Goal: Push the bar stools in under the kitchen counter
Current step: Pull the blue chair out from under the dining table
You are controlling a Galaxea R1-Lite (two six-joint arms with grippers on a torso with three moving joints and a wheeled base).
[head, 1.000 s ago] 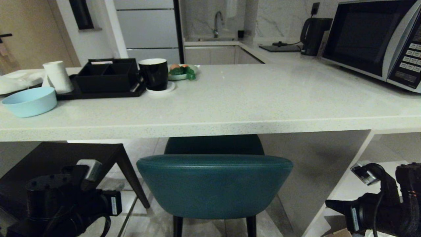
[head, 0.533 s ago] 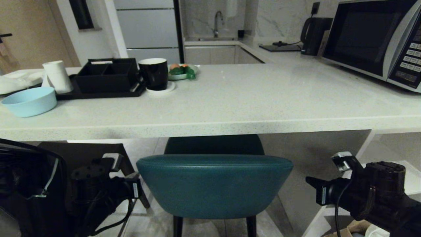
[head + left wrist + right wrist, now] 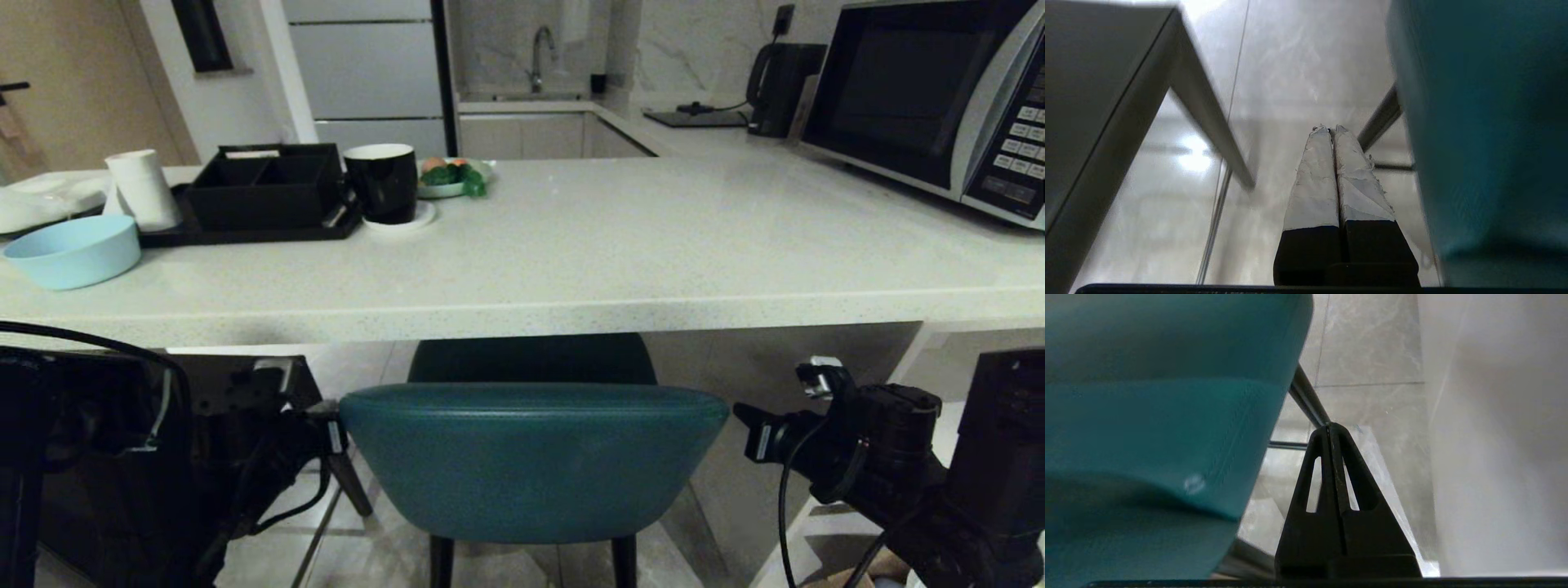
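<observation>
Teal leather stool [image 3: 532, 461], curved smooth backrest, thin black legs, seat tucked under the pale speckled stone desk [image 3: 571, 245]. Dark angular stool [image 3: 204, 380] just to its left, tapered leg slanting down. Left claw [image 3: 1333, 132] closed and empty, level beside the backrest's left edge. Right claw [image 3: 1331, 426] closed and empty, near its right edge, grey side panel [image 3: 800, 408] behind.

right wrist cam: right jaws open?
No. The right gripper has its jaws pressed together with nothing between them, beside the teal stool.
</observation>
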